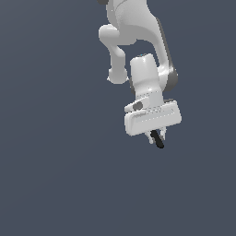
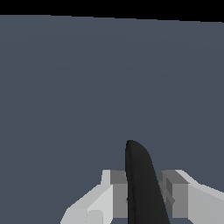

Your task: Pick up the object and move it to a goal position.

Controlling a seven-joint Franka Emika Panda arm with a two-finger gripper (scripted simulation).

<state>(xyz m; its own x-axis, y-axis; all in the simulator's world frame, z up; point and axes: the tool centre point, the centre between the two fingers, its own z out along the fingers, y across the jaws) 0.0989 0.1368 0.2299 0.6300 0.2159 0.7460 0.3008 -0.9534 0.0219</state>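
The white arm [image 1: 138,41] comes down from the top of the exterior view, its upper links bent and folded near the top edge, the last link running down and slightly toward the exterior view's right into the wrist. The hand body is a broad white block, tilted so that its lower edge slopes up toward the exterior view's right. Below it the gripper [image 1: 156,137] points downward, with only short stubs of the fingers showing under the block. The clamp [image 1: 159,141] is held between them: a short black piece sticks out beneath the fingers, slanting down toward the exterior view's right, and nothing touches its free end. In the wrist view the clamp [image 2: 142,183] appears as a dark, rounded blade shape rising between the two fingers [image 2: 177,194], whose grey pads sit tight against it on either side, so the gripper [image 2: 146,197] is closed on the clamp. Only this black part of the clamp can be seen; its handles, loops and any coloured tip are hidden or too small to make out. Around the arm both views show a plain, even blue-grey surface [image 1: 55,161], and the exterior view gives no clear contact between the clamp and that surface; whether the clamp hangs above it cannot be told for certain. The wrist view shows a black band along its far edge, beyond the grey.
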